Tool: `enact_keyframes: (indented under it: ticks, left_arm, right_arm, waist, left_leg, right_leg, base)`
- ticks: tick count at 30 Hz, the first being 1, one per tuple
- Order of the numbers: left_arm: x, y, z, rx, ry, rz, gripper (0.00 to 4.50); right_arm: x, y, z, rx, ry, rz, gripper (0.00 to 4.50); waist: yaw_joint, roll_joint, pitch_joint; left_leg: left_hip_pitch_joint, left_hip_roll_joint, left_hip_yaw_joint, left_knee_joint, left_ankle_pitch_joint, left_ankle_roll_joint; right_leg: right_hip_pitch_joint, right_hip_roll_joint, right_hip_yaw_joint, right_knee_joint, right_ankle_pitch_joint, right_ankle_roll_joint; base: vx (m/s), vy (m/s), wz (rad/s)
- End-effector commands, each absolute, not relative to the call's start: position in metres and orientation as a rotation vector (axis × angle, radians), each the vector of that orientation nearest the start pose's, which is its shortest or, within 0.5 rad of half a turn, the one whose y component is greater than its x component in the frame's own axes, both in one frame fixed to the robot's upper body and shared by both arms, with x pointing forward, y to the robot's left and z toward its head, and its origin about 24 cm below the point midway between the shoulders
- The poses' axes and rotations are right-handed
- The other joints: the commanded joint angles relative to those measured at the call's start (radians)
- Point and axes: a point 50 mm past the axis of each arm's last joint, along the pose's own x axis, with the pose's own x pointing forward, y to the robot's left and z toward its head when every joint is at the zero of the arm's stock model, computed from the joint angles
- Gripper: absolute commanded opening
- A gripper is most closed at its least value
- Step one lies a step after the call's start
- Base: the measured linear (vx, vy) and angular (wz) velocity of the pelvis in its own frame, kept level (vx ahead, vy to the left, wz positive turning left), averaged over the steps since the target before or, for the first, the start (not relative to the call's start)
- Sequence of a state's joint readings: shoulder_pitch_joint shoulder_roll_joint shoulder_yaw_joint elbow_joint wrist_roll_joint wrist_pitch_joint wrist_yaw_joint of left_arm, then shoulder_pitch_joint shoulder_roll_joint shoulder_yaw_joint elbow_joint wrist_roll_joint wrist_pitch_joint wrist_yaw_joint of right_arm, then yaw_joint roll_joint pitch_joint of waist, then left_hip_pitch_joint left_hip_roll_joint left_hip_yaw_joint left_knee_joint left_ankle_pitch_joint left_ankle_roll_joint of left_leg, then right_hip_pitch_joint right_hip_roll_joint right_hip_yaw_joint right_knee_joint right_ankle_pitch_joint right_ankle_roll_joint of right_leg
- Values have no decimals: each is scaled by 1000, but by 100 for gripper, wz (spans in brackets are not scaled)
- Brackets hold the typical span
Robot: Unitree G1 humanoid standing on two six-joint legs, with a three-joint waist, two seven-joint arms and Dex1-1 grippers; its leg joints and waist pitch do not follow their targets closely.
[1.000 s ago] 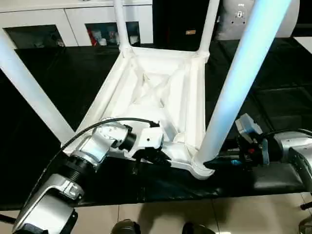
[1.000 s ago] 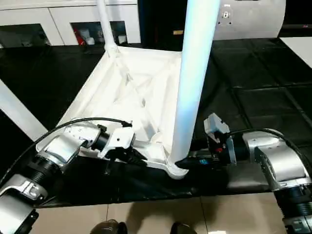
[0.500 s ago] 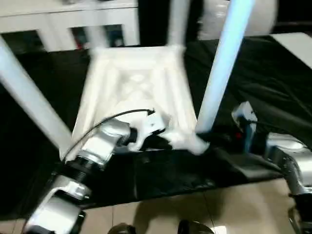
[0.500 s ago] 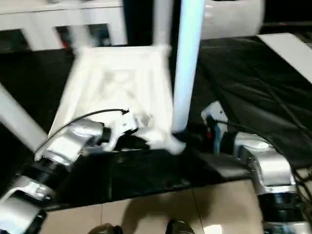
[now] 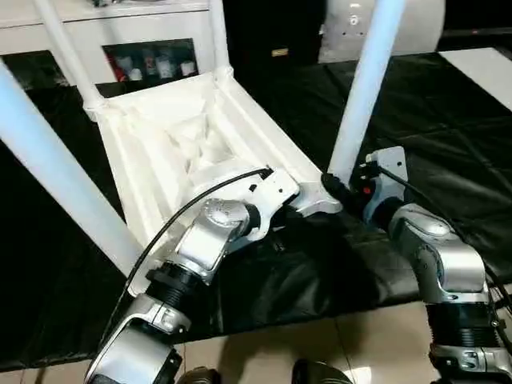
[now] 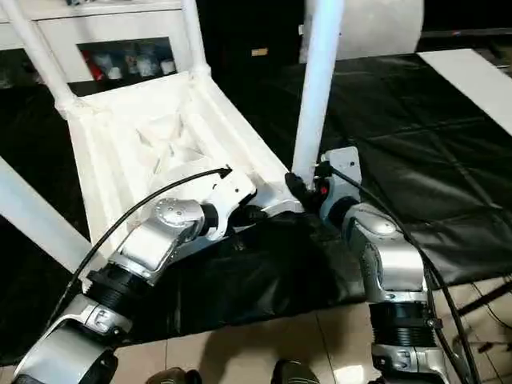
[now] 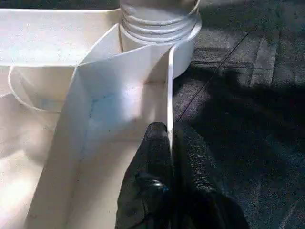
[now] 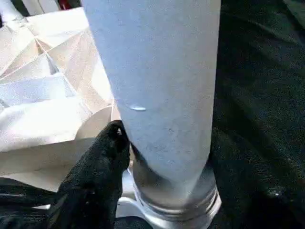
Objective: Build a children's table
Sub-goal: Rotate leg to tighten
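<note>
The children's table (image 5: 172, 148) lies upside down on the black cover, ribbed underside up, with white legs standing in its corner sockets. My left gripper (image 7: 170, 130) is shut on the thin near rim wall of the table (image 7: 119, 76), beside a corner socket (image 7: 159, 28). It shows in the right eye view at the near edge as well, left gripper (image 6: 250, 214). My right gripper (image 5: 336, 188) sits at the foot of the near right leg (image 5: 362, 88), against its threaded base (image 8: 176, 191). Two far legs (image 5: 218, 32) rise at the back, and a near left leg (image 5: 56, 184) crosses the foreground.
The black-covered worktable (image 5: 448, 120) ends at a front edge (image 5: 320, 308) over a tiled floor. White cabinets (image 5: 128, 40) stand at the back, with a large white rounded object (image 5: 420, 24) at the back right.
The table has swung around on the black cover, its far corners moving left, with both grippers travelling along at its near edge. The head view has also shifted.
</note>
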State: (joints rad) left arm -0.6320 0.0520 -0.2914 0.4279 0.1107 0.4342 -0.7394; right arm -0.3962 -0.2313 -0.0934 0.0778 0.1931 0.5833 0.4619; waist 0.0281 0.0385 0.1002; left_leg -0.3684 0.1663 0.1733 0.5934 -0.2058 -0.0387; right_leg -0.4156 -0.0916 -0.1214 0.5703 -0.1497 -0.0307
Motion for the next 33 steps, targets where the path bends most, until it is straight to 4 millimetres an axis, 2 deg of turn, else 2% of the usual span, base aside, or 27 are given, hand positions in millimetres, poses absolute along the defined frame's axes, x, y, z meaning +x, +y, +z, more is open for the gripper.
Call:
enact_keyframes:
  ticks: [1,4,6,7,9,11,15,19,21,25,26,28,33]
  left_arm:
    - [314,22,81,292,273,-1161,0]
    - [312,27,77,319,275,-1184,0]
    - [311,32,74,339,276,-1217,0]
    - [310,34,73,345,277,-1235,0]
    - [309,38,71,357,285,-1267,0]
    - [306,43,70,378,273,-1323,0]
    - [301,56,69,444,268,-1454,0]
    - [302,66,69,507,250,-1517,0]
    - [300,69,70,518,253,-1558,0]
    - [296,75,72,540,267,-1661,0]
    - [295,76,73,553,271,-1689,0]
    - [295,78,73,573,277,-1716,0]
    - [296,81,74,620,275,-1760,0]
  right_arm:
    - [309,-155,84,60,284,569,308]
    - [307,-169,87,30,262,591,339]
    - [305,-180,92,3,246,628,358]
    - [303,-185,94,-10,243,650,358]
    - [299,-193,98,-27,247,696,391]
    - [293,-200,101,-60,272,767,399]
    - [284,-212,105,-172,322,922,410]
    - [277,-218,109,-256,343,1070,410]
    - [275,-218,110,-262,353,1115,374]
    - [271,-218,115,-222,369,1228,356]
    - [270,-217,116,-211,374,1261,331]
    - [269,-216,116,-196,384,1295,327]
    - [265,-213,113,-172,408,1387,276]
  waist:
    - [8,-17,-67]
    - [11,-17,-66]
    - [16,-16,-68]
    - [16,-16,-67]
    - [17,-16,-69]
    - [20,-17,-68]
    - [34,-17,-68]
    - [40,-17,-69]
    - [44,-16,-71]
    - [54,-18,-72]
    - [60,-19,-74]
    - [65,-19,-75]
    - [71,-21,-74]
  left_leg:
    - [-4,53,-21,-63,-79,149]
    - [-3,53,-21,-64,-78,148]
    - [-3,53,-21,-62,-75,158]
    - [-3,55,-21,-63,-68,164]
    - [-4,56,-22,-61,-57,172]
    - [-1,57,-21,-61,-72,180]
    - [2,59,-20,-62,-98,161]
    - [4,63,-21,-62,-111,157]
    - [4,67,-20,-62,-109,156]
    - [3,68,-19,-60,-90,166]
    - [3,68,-18,-58,-75,174]
    - [4,69,-19,-57,-71,175]
    - [4,70,-19,-58,-85,157]
  right_leg:
    - [68,-71,59,-72,-274,-178]
    - [68,-70,58,-73,-295,-175]
    - [69,-71,59,-74,-297,-168]
    - [68,-70,59,-72,-284,-173]
    - [69,-70,60,-67,-256,-184]
    - [69,-70,59,-70,-271,-187]
    - [66,-74,60,-75,-339,-168]
    - [64,-72,60,-72,-327,-172]
    - [65,-74,62,-67,-301,-187]
    - [65,-76,63,-61,-281,-200]
    - [65,-75,64,-58,-265,-207]
    - [64,-75,63,-55,-262,-210]
    - [64,-76,63,-58,-290,-202]
  base:
    - [0,0,0]
    - [0,0,0]
    - [0,0,0]
    - [0,0,0]
    - [0,0,0]
    - [0,0,0]
    - [0,0,0]
    - [0,0,0]
    - [0,0,0]
    - [0,0,0]
    - [0,0,0]
    - [0,0,0]
    - [0,0,0]
